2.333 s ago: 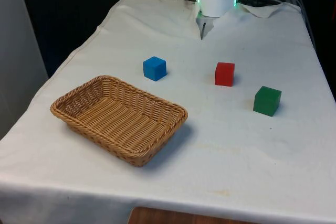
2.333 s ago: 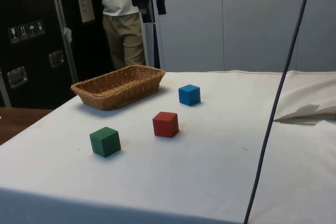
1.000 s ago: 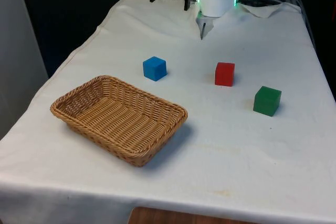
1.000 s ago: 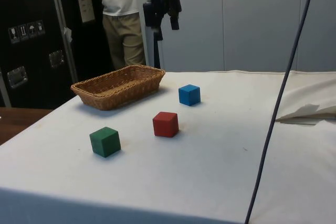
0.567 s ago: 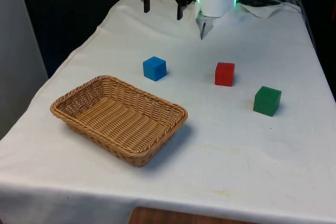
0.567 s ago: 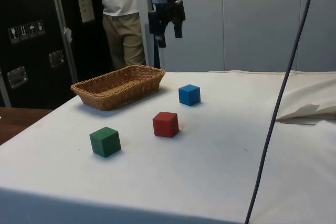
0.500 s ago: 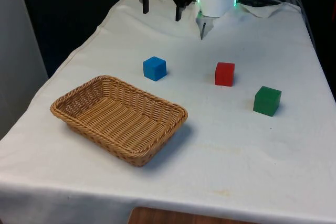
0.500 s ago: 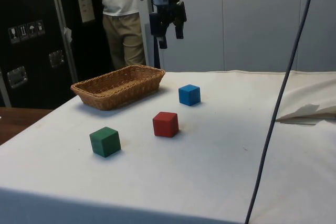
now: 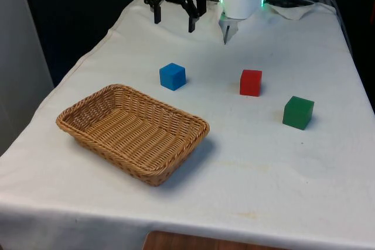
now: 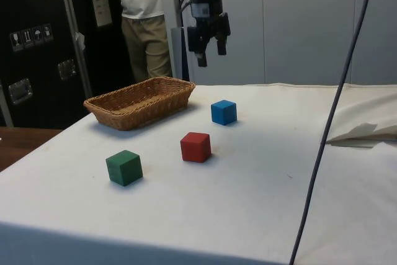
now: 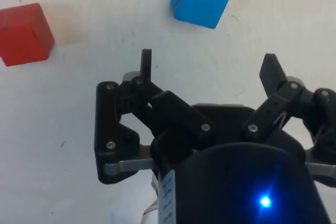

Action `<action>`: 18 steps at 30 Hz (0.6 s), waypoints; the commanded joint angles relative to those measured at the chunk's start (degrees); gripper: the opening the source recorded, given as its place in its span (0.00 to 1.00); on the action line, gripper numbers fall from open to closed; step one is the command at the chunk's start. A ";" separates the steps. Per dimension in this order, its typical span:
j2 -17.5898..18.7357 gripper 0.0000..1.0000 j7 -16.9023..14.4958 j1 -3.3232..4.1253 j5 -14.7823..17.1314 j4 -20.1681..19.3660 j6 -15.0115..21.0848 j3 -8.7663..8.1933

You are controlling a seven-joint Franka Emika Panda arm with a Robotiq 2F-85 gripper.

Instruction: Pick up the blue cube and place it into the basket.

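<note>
Wicker is what the basket (image 9: 132, 133) is made of, and nothing is seen in it. Beyond its far corner the blue cube (image 9: 172, 76) is set on the cloth. Since a moment ago the gripper (image 9: 174, 23) has been lowered, fingers spread, above the cube. A person (image 10: 144, 23) is caught in the side view.

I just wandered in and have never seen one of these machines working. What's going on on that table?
A robot arm's pincer hangs open in the air above the far part of the table, holding nothing. A blue cube sits on the white cloth just beyond a wicker basket, with a red cube and a green cube off to the front view's right. The basket has nothing in it. A person stands behind the table.
</note>
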 commanded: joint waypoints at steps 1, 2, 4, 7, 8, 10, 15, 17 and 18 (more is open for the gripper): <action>-0.29 1.00 0.11 0.00 0.34 -0.52 0.74 0.00; -0.34 1.00 0.29 0.00 0.29 -0.69 0.80 -0.06; 0.06 1.00 0.80 -0.06 0.34 -0.74 1.15 -0.11; 0.86 1.00 1.95 -0.11 0.40 -0.80 1.78 -0.23; 0.17 1.00 1.38 0.00 0.00 -0.63 0.52 -0.17; 1.38 1.00 2.52 -0.11 0.46 -0.86 2.18 -0.29; 2.29 1.00 3.72 -0.17 0.57 -1.09 3.27 -0.40; 2.23 1.00 3.78 -0.17 0.52 -1.15 3.32 -0.46; 2.23 1.00 3.84 -0.17 0.46 -1.15 3.27 -0.46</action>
